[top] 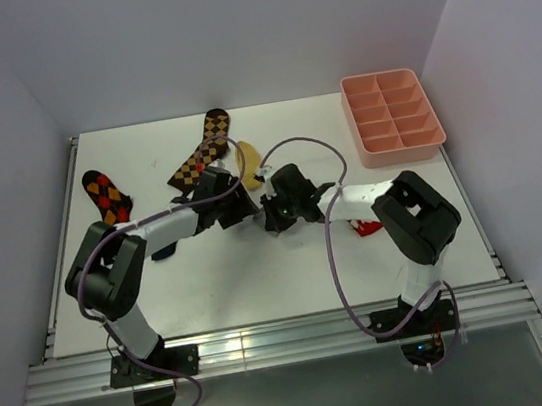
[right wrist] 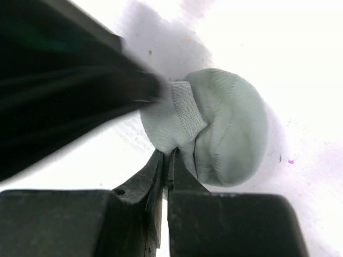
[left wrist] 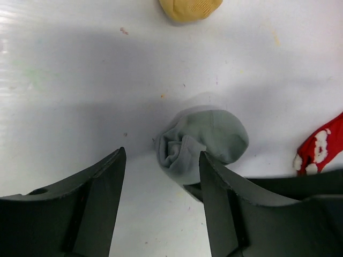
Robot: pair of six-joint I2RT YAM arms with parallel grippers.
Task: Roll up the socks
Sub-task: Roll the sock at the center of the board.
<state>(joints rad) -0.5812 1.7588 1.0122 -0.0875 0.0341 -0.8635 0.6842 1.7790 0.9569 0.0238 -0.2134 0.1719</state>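
Note:
The grey sock (left wrist: 209, 139) lies on the white table as a loose roll, its cuff folded over; it also shows in the right wrist view (right wrist: 230, 128). My right gripper (right wrist: 166, 155) is shut on the sock's near edge. My left gripper (left wrist: 161, 155) is open, its jaws wide apart, and the roll sits just ahead of its right fingertip (left wrist: 206, 160). In the top view both grippers, left (top: 245, 212) and right (top: 272, 213), meet at the table's middle and hide the grey sock. The mustard yellow sock (top: 249, 155) lies just beyond them. A dark shape under the left arm (top: 163, 250) may be the navy sock.
A red sock with white trim (top: 365, 225) lies beside the right arm and shows in the left wrist view (left wrist: 321, 147). Two checkered socks lie at the back (top: 201, 152) and the left (top: 106, 196). A pink compartment tray (top: 392, 115) stands at the back right.

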